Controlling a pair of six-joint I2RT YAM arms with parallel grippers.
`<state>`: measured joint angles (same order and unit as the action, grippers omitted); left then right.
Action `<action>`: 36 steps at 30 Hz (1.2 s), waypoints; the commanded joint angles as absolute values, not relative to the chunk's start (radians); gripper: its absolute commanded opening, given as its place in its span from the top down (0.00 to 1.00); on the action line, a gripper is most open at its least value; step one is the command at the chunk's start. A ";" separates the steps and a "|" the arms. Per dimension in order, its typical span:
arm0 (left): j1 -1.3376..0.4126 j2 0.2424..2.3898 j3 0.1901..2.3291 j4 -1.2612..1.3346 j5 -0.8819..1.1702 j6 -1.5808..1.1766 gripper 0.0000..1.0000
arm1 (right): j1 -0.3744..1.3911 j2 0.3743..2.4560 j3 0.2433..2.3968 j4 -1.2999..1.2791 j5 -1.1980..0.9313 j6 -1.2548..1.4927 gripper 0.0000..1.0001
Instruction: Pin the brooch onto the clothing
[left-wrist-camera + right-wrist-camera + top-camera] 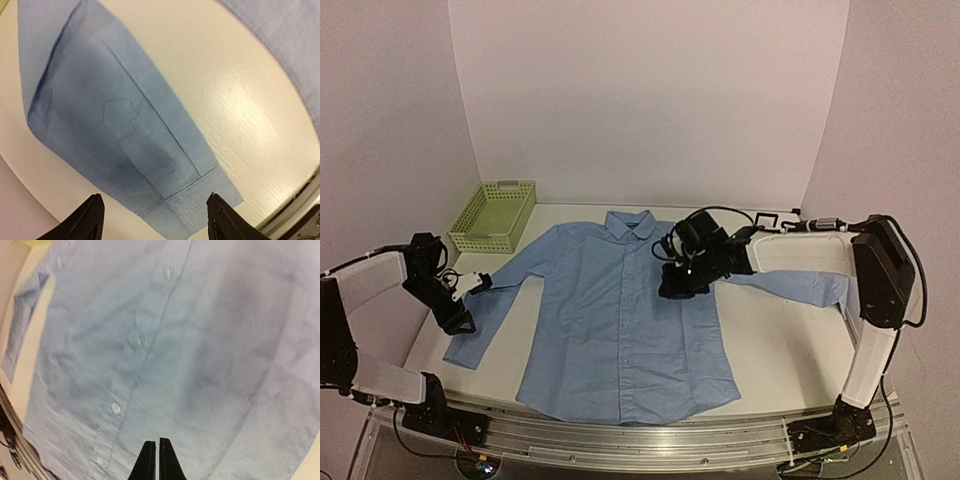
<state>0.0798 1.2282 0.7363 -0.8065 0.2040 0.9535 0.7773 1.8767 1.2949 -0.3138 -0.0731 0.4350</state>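
The light blue shirt [620, 320] lies flat on the table, front up, collar toward the back. My right gripper [680, 285] hovers over the shirt's right chest. In the right wrist view its fingers [154, 460] are shut together above the button placket [135, 385], and nothing shows between them. My left gripper [458, 318] is open over the cuff of the shirt's left sleeve. In the left wrist view its jaws [152, 220] stand wide apart on either side of the cuff [195, 200]. The orange-red brooch is not visible in any view.
A pale green plastic basket [495, 213] stands at the back left of the table. A small black square object [767, 218] sits at the back right near the right arm's cable. The table's front edge [620, 425] runs just below the shirt hem.
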 commanded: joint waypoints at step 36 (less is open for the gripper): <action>-0.440 2.646 2.293 -0.250 0.061 0.503 0.60 | 0.546 2.166 1.681 -0.280 -0.054 0.392 1.00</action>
